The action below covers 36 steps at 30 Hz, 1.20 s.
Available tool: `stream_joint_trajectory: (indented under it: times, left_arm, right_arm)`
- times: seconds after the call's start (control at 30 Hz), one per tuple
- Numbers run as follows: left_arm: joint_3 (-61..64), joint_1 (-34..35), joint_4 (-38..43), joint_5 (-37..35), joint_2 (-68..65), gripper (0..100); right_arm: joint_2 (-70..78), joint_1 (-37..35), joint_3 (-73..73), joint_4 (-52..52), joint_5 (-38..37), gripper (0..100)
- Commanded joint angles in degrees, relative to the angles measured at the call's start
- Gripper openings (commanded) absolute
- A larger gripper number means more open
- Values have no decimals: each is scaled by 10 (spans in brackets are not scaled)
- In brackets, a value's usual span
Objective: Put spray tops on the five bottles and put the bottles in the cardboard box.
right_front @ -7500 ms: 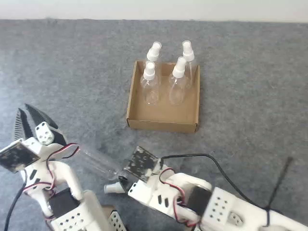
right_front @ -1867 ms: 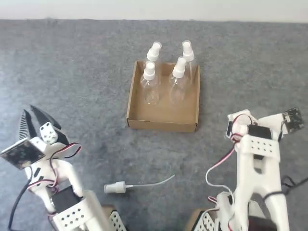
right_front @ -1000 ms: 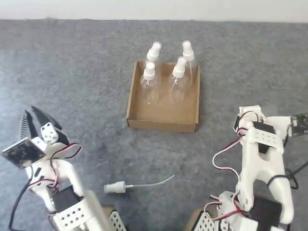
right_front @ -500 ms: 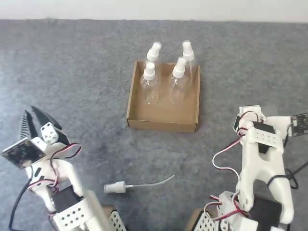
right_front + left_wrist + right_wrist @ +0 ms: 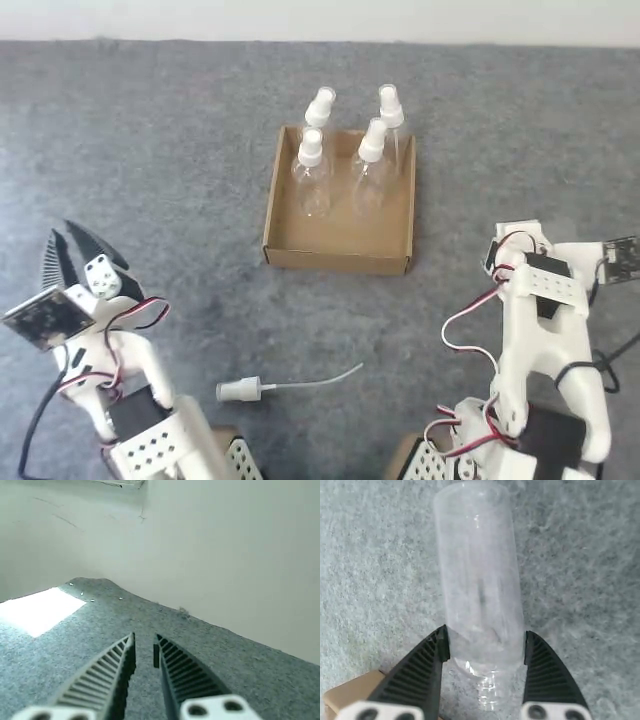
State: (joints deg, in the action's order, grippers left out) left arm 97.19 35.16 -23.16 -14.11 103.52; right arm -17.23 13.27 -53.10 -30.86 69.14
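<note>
While the right gripper [image 5: 484, 652] clamps a clear, uncapped plastic bottle [image 5: 477, 580] near its shoulder, its fingers spread to the bottle's width, I see the left gripper [image 5: 144, 641] raised over the near left corner of the grey carpet [image 5: 150, 150], its fingers slightly parted and holding nothing. A loose white spray top [image 5: 242, 390] with a thin dip tube lies by the carpet's near edge, between the arms. In the brown cardboard box [image 5: 340, 250], mid-carpet, four clear bottles with white spray tops [image 5: 312, 175] stand upright along its far side.
</note>
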Motion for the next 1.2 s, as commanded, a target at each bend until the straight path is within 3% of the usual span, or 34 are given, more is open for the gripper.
stream_joint_trajectory:
  times: [0.0, 0.2, 0.4, 0.5, 0.8, 1.17]
  left_arm:
    - [-7, -1, 16, 5, 11, 59]
    - [-7, -2, 16, 5, 11, 60]
    - [-7, -2, 16, 5, 11, 60]
    - [-7, -3, 16, 5, 11, 60]
    - [-7, -3, 16, 5, 11, 60]
    - [-7, -3, 16, 5, 11, 60]
  right_arm:
    - [-6, 0, 33, -8, -11, 97]
    - [-6, -4, 33, -8, -25, 113]
    - [-11, -5, 34, -8, -40, 357]
    - [-12, -20, 34, -8, -52, 410]
    - [-35, -29, 36, -21, -55, 263]
    - [-252, -65, 37, -145, -77, 2]
